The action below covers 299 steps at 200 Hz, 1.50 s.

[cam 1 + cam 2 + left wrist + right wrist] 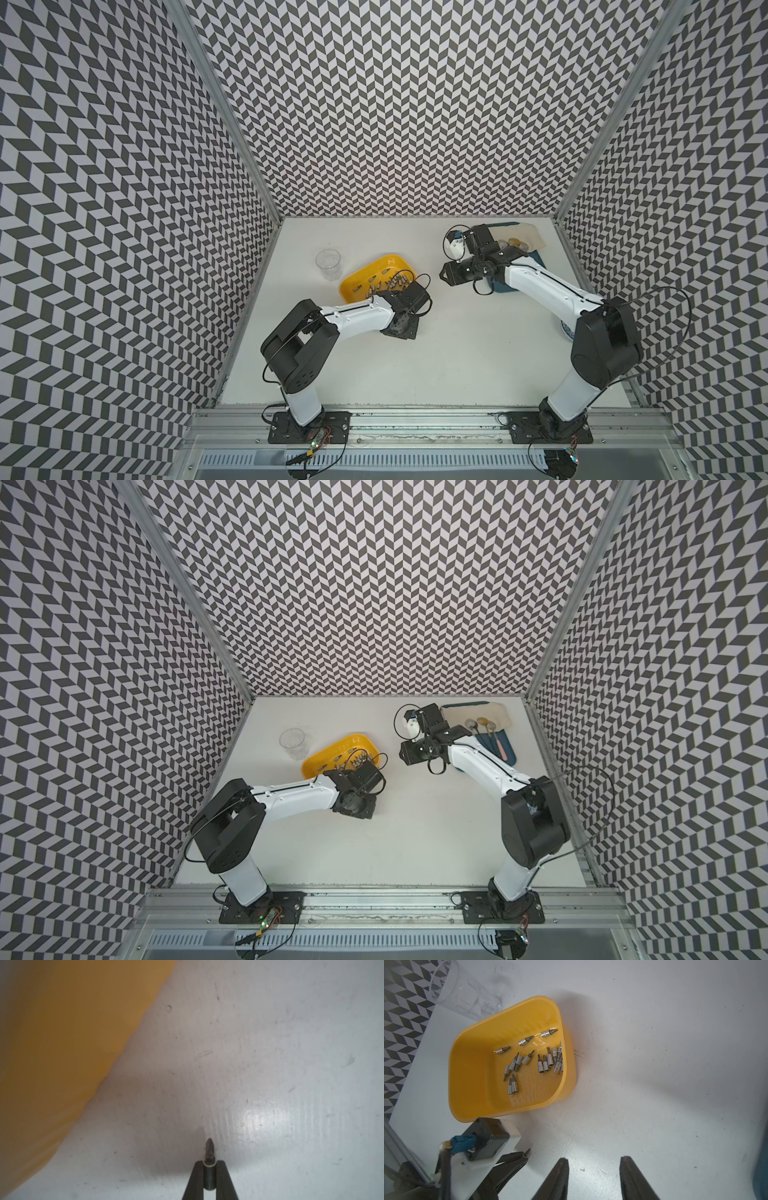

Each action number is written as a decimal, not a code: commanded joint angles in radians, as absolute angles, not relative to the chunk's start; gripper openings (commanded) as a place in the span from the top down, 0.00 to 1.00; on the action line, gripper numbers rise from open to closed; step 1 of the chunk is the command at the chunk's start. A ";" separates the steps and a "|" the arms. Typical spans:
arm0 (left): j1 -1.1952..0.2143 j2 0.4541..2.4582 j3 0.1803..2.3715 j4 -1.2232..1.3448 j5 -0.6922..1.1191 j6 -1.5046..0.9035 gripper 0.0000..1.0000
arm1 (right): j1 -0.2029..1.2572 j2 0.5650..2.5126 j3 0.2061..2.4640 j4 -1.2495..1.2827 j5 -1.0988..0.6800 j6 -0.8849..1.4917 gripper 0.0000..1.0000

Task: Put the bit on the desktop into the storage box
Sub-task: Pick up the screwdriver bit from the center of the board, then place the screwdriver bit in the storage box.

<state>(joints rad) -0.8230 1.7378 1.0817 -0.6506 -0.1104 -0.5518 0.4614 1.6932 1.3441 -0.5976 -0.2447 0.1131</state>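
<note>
Small dark steel screwdriver bit (pixel 209 1151): pinched, tip outward, in the closed jaws of the left gripper (pixel 209 1163); low over the matte white desktop (pixel 270 1064), just near of the shallow yellow plastic storage box (pixel 471 1076); box holds many silver bits (pixel 527 1059); right gripper (pixel 593 1167) spread, empty, to the right; remaining, by judgement: lift over rim, release.

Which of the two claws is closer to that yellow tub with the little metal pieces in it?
Left. The left gripper, shut on a bit, sits right beside the storage box; the right gripper hangs open farther off across the desktop.
</note>
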 commanded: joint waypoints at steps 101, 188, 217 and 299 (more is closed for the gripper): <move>-0.510 1.713 1.363 -0.736 -0.052 -0.361 1.00 | 0.454 1.602 1.305 -0.576 -0.263 0.139 0.55; -0.417 1.920 1.375 -0.597 0.005 -0.300 1.00 | 0.453 1.588 1.275 -0.591 -0.249 0.126 0.55; -0.413 1.949 1.381 -0.590 0.005 -0.293 1.00 | 0.451 1.594 1.270 -0.591 -0.250 0.124 0.55; -0.413 1.962 1.390 -0.594 0.005 -0.276 0.69 | 0.451 1.590 1.244 -0.586 -0.250 0.123 0.55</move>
